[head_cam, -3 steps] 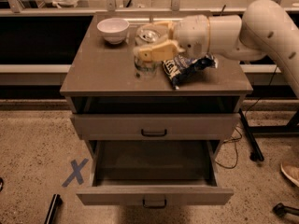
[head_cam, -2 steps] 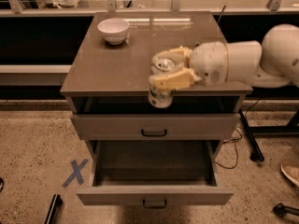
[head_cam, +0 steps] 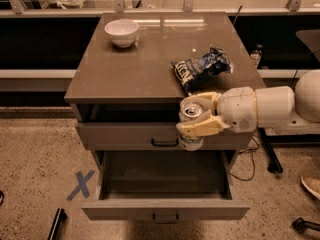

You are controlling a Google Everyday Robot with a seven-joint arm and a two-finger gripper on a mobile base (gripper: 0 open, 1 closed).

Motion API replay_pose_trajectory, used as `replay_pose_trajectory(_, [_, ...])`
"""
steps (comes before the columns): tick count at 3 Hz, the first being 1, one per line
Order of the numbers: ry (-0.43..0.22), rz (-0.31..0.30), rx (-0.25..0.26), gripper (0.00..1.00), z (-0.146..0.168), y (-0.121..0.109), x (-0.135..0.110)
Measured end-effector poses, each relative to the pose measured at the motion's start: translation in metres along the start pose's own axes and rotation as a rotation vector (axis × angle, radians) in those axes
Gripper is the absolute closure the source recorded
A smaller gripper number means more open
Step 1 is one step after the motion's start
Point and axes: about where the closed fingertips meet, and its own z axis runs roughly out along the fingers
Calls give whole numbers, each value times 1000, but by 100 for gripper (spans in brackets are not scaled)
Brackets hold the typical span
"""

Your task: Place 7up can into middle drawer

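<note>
My gripper (head_cam: 183,116) is shut on the 7up can (head_cam: 190,111), one cream finger (head_cam: 201,126) across its front and the other behind its silver top. The can is held upright in the air, in front of the taller-fronted upper drawer (head_cam: 125,135) and above the back right part of the open middle drawer (head_cam: 125,211). The middle drawer is pulled far out and its dark inner floor (head_cam: 160,176) shows. My white arm (head_cam: 265,109) comes in from the right.
A blue-and-white chip bag (head_cam: 202,69) lies on the cabinet top (head_cam: 145,69) at the right, a white bowl (head_cam: 121,32) at the back left. A blue tape X (head_cam: 81,185) marks the floor at the left. Cables and a shoe (head_cam: 311,185) are at the right.
My gripper has carried the can off the cabinet top, forward and down, to a spot in front of the upper drawer above the open middle drawer. The chip bag stays on top.
</note>
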Motion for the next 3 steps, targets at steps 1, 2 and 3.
replay_pose_trajectory(1, [-66, 11, 41, 100, 14, -2, 36])
replay_pose_trajectory(2, [-87, 80, 79, 100, 56, 16, 129])
replay_pose_trajectory(3, [-61, 132, 162, 100, 79, 24, 209])
